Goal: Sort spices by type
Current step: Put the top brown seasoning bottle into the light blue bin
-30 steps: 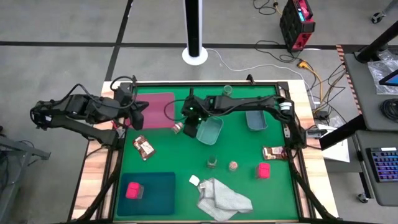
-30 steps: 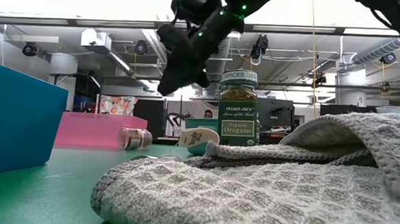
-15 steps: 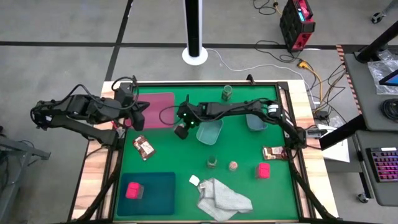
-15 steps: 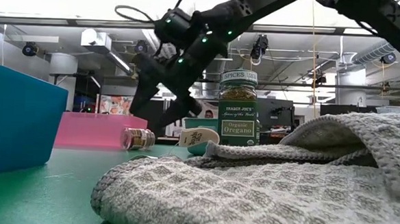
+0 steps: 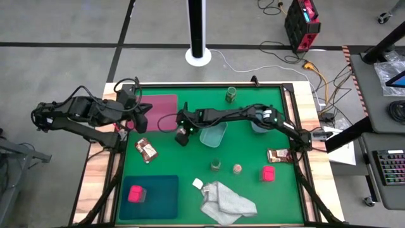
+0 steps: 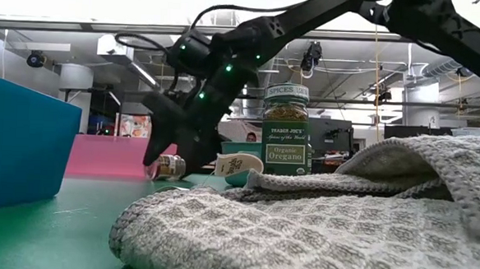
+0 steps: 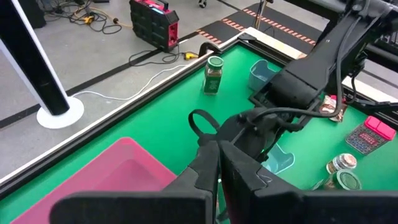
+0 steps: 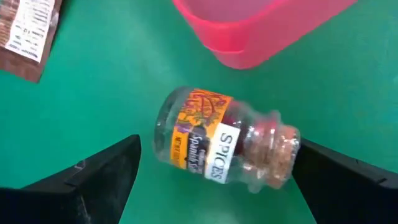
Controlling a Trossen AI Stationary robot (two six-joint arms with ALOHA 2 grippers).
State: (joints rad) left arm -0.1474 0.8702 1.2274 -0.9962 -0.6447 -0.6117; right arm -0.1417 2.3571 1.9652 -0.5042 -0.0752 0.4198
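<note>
A small clear spice jar (image 8: 211, 146) with a tan cork top (image 8: 280, 155) lies on its side on the green mat beside the pink tray (image 5: 161, 104). My right gripper (image 8: 219, 149) hangs open just above it, one finger on either side, touching nothing; the low view shows it (image 6: 169, 147) over the jar (image 6: 171, 165). My left gripper (image 5: 142, 114) is shut and empty at the pink tray's left edge. Also on the mat are two green jars (image 5: 231, 95) (image 5: 216, 165), a tan-topped jar (image 5: 237, 168), two brown sachets (image 5: 146, 150) (image 5: 278, 155) and a pink block (image 5: 269, 173). Another pink block (image 5: 136, 194) lies in the teal tray (image 5: 158, 190).
Two bluish clear tubs (image 5: 213, 133) (image 5: 261, 121) stand mid-table, one right beside my right arm. A white-grey cloth (image 5: 224, 199) lies crumpled at the near edge. A raised frame rims the green mat.
My right gripper has sunk toward the mat and moved toward the table's left, onto the lying jar beside the pink tray. Its fingers have opened wide and now straddle the jar. The jar has stayed where it was.
</note>
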